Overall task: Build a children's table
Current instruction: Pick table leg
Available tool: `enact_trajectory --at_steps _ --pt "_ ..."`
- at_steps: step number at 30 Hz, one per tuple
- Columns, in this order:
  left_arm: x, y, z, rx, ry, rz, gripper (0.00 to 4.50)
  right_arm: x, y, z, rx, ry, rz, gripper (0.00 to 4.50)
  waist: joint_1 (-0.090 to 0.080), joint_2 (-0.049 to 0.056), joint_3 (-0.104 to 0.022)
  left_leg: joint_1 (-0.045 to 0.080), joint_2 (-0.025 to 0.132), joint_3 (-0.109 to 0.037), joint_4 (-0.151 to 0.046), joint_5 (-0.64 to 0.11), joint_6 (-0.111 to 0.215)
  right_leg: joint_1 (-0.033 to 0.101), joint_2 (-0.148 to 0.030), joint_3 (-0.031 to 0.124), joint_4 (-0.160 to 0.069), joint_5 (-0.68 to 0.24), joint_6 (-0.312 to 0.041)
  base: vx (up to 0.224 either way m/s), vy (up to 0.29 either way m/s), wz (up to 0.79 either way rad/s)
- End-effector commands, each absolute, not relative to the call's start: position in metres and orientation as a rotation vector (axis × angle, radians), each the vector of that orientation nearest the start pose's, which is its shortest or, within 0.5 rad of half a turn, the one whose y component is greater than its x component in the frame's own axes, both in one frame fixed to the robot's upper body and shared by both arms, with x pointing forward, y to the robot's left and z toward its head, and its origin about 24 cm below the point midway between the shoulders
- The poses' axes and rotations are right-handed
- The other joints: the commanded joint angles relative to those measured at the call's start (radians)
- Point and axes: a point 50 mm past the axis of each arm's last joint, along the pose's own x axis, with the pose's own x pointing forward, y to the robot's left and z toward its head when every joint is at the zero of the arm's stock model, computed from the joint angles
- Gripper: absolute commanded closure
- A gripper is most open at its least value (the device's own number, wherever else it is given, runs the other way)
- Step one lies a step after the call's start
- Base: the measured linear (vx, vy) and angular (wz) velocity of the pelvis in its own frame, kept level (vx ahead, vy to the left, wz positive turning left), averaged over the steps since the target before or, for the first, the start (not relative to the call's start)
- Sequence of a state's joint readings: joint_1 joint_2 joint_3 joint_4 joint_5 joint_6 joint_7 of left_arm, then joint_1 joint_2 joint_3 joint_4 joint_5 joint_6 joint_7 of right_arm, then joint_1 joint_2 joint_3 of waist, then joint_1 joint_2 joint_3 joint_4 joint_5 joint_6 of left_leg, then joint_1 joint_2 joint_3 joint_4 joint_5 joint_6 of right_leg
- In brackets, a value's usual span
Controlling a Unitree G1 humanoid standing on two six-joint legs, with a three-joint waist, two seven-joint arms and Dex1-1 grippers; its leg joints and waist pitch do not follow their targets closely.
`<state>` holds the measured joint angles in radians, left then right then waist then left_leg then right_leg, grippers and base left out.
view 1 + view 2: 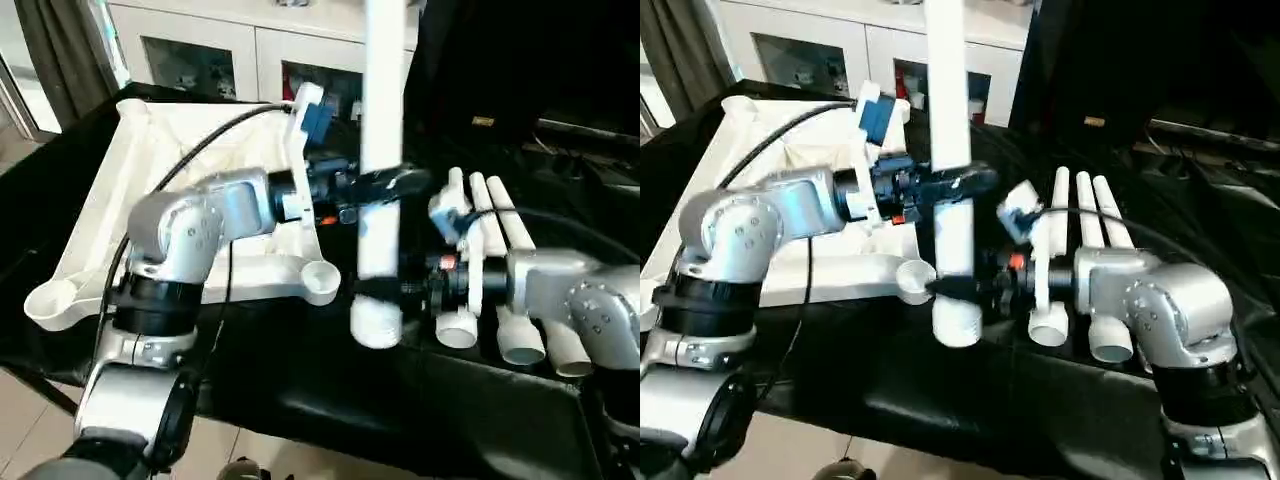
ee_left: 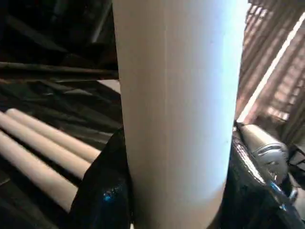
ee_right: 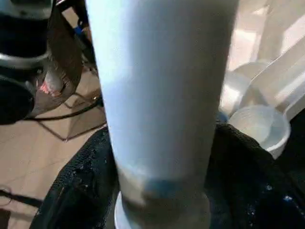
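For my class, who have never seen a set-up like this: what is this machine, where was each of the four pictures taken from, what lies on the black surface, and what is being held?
This is a humanoid robot with two silver arms, each ending in black two-fingered jaws. The two wide pictures come from a stereo camera on its head, looking down over its forearms. The two close-ups come from cameras on its wrists.

On the black-draped work table lies a white plastic tabletop, underside up, with round corner sockets. Beside it lie three white tube legs.

A fourth leg stands upright between the arms. The left gripper is closed around its middle. The right gripper sits at its lower end, jaws either side of the tube.
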<state>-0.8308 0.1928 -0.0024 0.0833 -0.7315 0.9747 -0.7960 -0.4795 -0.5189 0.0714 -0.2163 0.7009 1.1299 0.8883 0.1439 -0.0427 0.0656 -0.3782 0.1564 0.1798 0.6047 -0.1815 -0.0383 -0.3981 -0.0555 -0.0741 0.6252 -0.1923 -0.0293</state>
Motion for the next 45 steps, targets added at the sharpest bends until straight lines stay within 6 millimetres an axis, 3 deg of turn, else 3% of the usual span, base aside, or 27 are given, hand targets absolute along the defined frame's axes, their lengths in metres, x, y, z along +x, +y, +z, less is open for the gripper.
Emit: enact_trajectory --at_steps 1,12,14,25,36,42,45 --pt "0.312 0.058 0.215 -0.358 0.164 -1.413 2.64 0.264 -0.132 0.143 0.168 0.538 1.265 1.47 0.002 0.001 -0.075 0.016 0.075 -0.032 -0.062 -0.101 0.003 0.060 -0.107 0.063 -0.080 -0.179 -0.155 0.000 0.000 0.00" --pt "0.311 0.059 0.215 -0.345 0.164 -1.458 2.64 0.265 -0.131 0.151 0.196 0.499 1.299 1.47 0.002 0.002 -0.075 0.015 0.075 -0.031 -0.062 -0.097 0.002 0.060 -0.106 0.063 -0.079 -0.180 -0.154 0.000 0.000 0.00" --pt "0.312 0.059 0.214 -0.348 0.163 -1.460 2.64 0.265 -0.132 0.151 0.198 0.500 1.298 1.47 0.002 0.007 -0.075 0.015 0.075 -0.032 -0.062 -0.101 0.001 0.060 -0.106 0.062 -0.079 -0.181 -0.155 0.000 0.000 0.00" --pt "0.311 0.058 0.216 -0.356 0.149 -1.485 2.64 0.264 -0.131 0.144 0.208 0.516 1.284 1.47 0.002 0.007 -0.076 0.016 0.075 -0.032 -0.061 -0.104 -0.003 0.062 -0.106 0.062 -0.076 -0.154 -0.170 0.000 0.000 0.00" --pt "0.311 0.057 0.217 -0.351 0.145 -1.500 2.64 0.265 -0.129 0.142 0.218 0.515 1.282 2.45 0.003 0.012 -0.077 0.016 0.074 -0.033 -0.060 -0.109 -0.005 0.062 -0.105 0.062 -0.076 -0.151 -0.171 0.000 0.000 0.00" --pt "0.312 0.057 0.217 -0.350 0.143 -1.502 2.64 0.264 -0.128 0.141 0.223 0.510 1.280 2.55 0.004 0.016 -0.078 0.016 0.075 -0.034 -0.060 -0.113 -0.009 0.063 -0.105 0.061 -0.075 -0.139 -0.177 0.000 0.000 0.00" --pt "0.313 0.059 0.218 -0.345 0.123 -1.489 1.94 0.264 -0.128 0.141 0.226 0.500 1.275 2.56 0.003 0.015 -0.078 0.016 0.075 -0.034 -0.061 -0.119 -0.010 0.063 -0.106 0.062 -0.075 -0.151 -0.174 0.000 0.000 0.00"
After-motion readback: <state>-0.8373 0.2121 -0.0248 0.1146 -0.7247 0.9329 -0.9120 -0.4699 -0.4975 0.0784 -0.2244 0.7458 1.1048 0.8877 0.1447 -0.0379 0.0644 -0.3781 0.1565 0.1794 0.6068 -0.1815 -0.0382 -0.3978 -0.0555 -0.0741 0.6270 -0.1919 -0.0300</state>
